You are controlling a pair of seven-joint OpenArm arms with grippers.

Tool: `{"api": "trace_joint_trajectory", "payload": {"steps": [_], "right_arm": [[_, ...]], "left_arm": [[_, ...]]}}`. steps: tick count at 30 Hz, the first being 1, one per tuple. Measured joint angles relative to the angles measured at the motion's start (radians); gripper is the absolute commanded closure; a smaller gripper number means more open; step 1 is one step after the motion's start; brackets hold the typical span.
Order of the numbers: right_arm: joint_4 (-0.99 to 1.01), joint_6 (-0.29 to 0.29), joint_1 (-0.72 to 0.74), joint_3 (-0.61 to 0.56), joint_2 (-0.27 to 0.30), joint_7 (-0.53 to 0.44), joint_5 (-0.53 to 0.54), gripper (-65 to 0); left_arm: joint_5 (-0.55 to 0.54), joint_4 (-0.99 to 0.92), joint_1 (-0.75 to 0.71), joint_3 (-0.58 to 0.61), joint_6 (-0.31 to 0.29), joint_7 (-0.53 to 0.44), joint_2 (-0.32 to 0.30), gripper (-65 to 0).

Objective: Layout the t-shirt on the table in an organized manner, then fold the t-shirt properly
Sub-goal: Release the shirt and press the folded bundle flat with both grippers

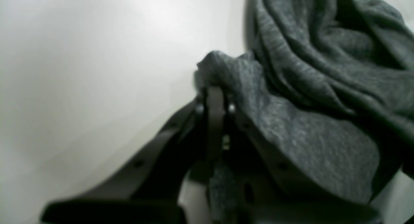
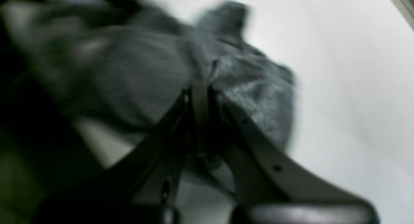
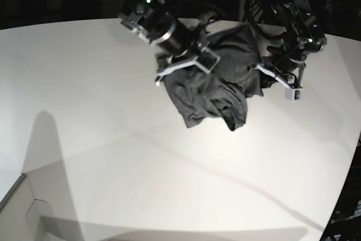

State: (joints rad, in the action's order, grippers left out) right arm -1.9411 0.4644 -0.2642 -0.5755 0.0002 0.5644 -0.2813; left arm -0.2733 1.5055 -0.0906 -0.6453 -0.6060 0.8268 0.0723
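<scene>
T-shirt [image 3: 211, 88] hangs bunched between both arms, dark heather grey, no print. Left end effector [image 1: 215, 88] is clamped on a fold of t-shirt fabric: jaws together, cloth pinched at the tips, the rest draping right of and beyond the fingers [image 1: 207, 101] in deep folds. Right end effector [image 2: 199, 86] is likewise closed on the t-shirt, a gathered ridge of knit caught at its tip, cloth spreading away on both sides; that view is motion-blurred, so the exact part gripped is unclear. Cannot tell sleeve from hem at either grip.

Base view: right end effector [image 3: 186, 63] is at the upper left of the bundle, left end effector [image 3: 265, 71] at its right edge, well apart with the fabric between them. The bulk sags below both end effectors, lower lobes [image 3: 217, 114] pointing down toward the near side. Cannot tell whether the lowest folds touch the surface [image 3: 113, 139] or hang just above it. White surface shows around the cloth on all sides, beyond each end effector in the wrist views.
</scene>
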Motion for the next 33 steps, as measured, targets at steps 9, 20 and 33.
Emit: {"api": "trace_joint_trajectory", "payload": {"steps": [9, 20, 33], "right_arm": [[-0.004, 0.108, -0.029, -0.145, 0.058, 0.002, 0.0, 0.0], [0.038, 0.108, -0.028, -0.148, 0.058, -0.002, 0.0, 0.0], [0.004, 0.108, -0.042, -0.142, 0.041, -0.003, 0.0, 0.0]], "left_arm": [[-0.004, 0.114, 0.021, -0.001, -0.001, 0.008, 0.001, -1.3], [-0.004, 0.236, -0.06, -0.07, -0.008, 0.007, -0.003, -1.3], [-0.008, 0.045, -0.084, -0.106, -0.004, -0.003, -0.003, -1.3]]}}
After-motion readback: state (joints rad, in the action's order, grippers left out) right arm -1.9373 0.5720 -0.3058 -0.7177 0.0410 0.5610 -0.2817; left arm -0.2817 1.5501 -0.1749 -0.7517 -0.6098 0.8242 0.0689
